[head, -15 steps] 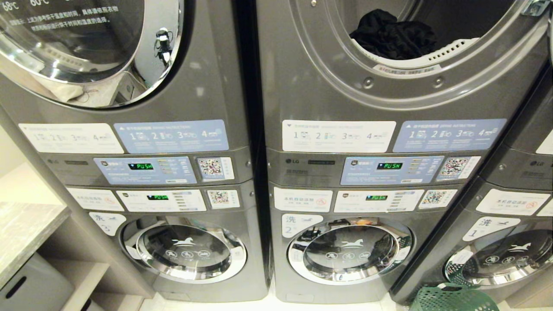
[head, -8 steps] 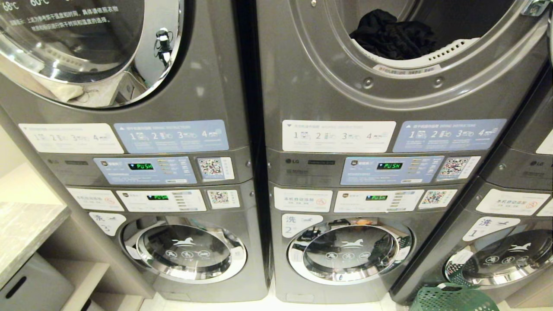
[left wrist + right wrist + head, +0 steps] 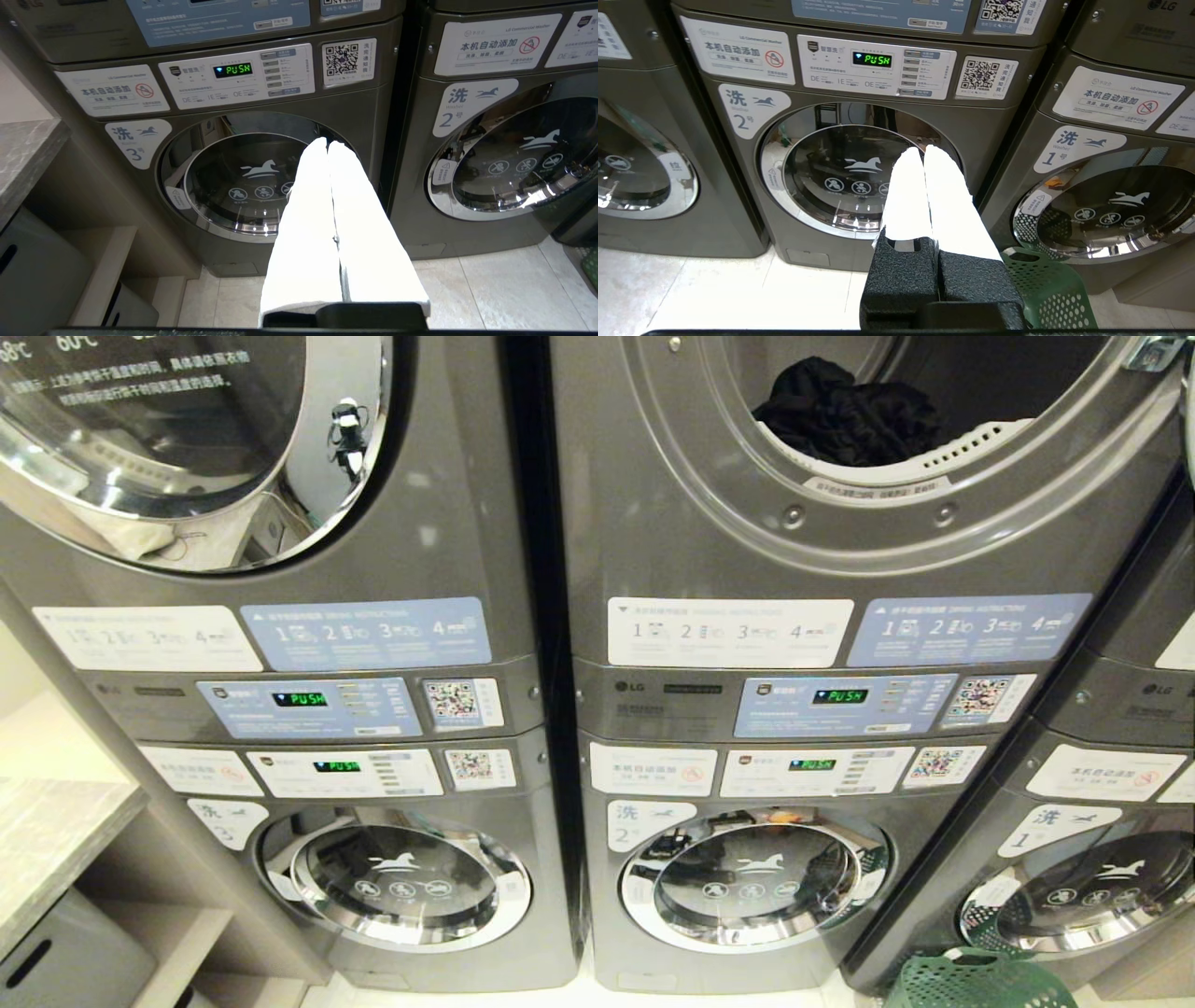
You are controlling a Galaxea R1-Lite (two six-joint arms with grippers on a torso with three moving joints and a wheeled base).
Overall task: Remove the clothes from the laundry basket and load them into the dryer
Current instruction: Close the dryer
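A black garment [image 3: 845, 415] lies in the open drum of the upper middle dryer [image 3: 794, 513]. The green perforated laundry basket [image 3: 976, 980] stands on the floor at the lower right, in front of the rightmost washer; its rim [image 3: 1045, 284] shows in the right wrist view, and its inside is hidden. Neither arm shows in the head view. My left gripper [image 3: 327, 143] hangs shut and empty before washer 3. My right gripper [image 3: 923, 150] is shut and empty before washer 2, just left of the basket.
Three stacked grey machines fill the view, with closed round washer doors [image 3: 752, 882] below and lit control panels [image 3: 845, 705]. The upper left dryer door [image 3: 187, 439] is closed. A marble-topped counter with shelves [image 3: 56, 831] stands at the left. Pale tiled floor [image 3: 714, 294] lies in front.
The whole head view has shifted slightly, so the camera moved a little. The garment, the basket and the machines have not moved.
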